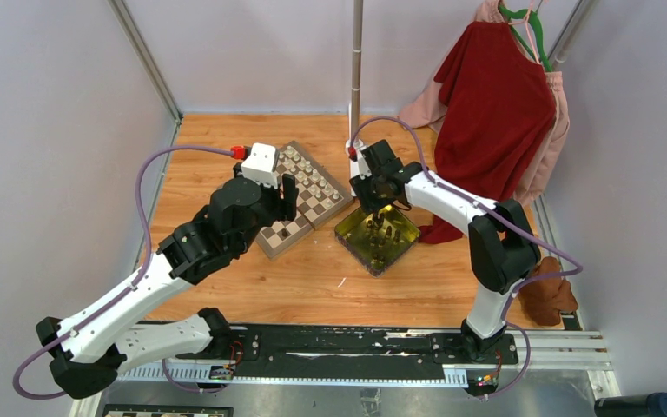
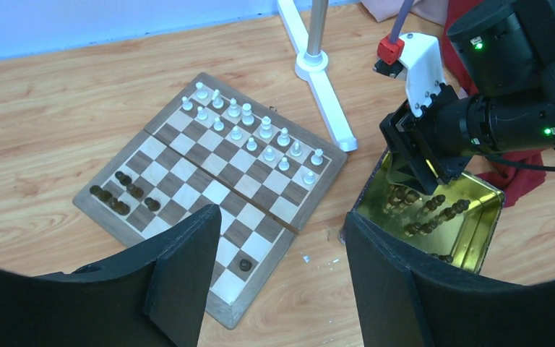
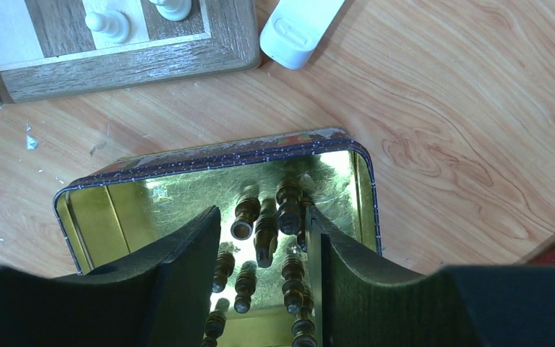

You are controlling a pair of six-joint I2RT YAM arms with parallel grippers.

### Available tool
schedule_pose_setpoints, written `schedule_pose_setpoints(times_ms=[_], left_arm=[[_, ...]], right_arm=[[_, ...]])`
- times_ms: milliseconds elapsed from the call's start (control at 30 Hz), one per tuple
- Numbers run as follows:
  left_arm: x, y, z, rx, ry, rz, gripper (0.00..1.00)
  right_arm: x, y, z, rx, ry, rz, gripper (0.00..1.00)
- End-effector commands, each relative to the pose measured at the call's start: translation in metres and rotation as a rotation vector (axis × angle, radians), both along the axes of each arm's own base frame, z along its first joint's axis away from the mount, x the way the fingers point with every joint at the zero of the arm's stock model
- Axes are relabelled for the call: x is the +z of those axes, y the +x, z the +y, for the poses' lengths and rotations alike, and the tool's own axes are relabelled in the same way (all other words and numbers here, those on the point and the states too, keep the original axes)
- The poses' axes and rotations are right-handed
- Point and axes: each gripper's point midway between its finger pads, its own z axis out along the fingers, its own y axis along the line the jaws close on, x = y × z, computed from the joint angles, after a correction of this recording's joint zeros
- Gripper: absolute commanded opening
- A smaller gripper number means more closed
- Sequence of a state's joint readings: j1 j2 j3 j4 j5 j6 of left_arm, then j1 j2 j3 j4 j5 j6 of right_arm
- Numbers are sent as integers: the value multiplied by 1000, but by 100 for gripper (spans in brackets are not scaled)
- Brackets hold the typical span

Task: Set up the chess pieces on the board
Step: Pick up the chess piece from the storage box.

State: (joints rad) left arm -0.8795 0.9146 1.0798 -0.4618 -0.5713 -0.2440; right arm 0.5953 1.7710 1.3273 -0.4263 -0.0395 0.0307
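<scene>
Right wrist view — right claw (image 3: 261, 217) open astride dark chess pieces (image 3: 287, 206) in the tin (image 3: 209, 154); left claw (image 2: 282, 215) open over the board (image 2: 195, 163)

Pale, plain walls (image 1: 43, 104) close in left and right, under soft, even light. A warm wood-grain tabletop (image 1: 313, 278) fills the centre. At top centre a white pole stand (image 1: 357, 61) rises. Upper right, a red garment (image 1: 495, 113) hangs on a green hanger (image 1: 521, 17), with pink cloth (image 1: 423, 106) behind. Lower right, a brown rag (image 1: 551, 295).

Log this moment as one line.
left fingers: open, empty, above board | right fingers: open, at dark pieces in tin | board: white pieces in two rows, some dark placed
</scene>
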Motion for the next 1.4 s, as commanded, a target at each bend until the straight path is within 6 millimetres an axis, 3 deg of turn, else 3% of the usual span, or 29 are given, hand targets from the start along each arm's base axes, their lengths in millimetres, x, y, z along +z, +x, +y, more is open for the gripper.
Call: schedule_pose_setpoints(times_ms=[0, 1367], left_arm=[[8, 0, 0, -16, 12, -37, 69], [17, 7, -3, -20, 61, -69, 76]], right_arm=[[1, 6, -6, -8, -29, -6, 51], [-32, -4, -27, -43, -40, 93, 34]])
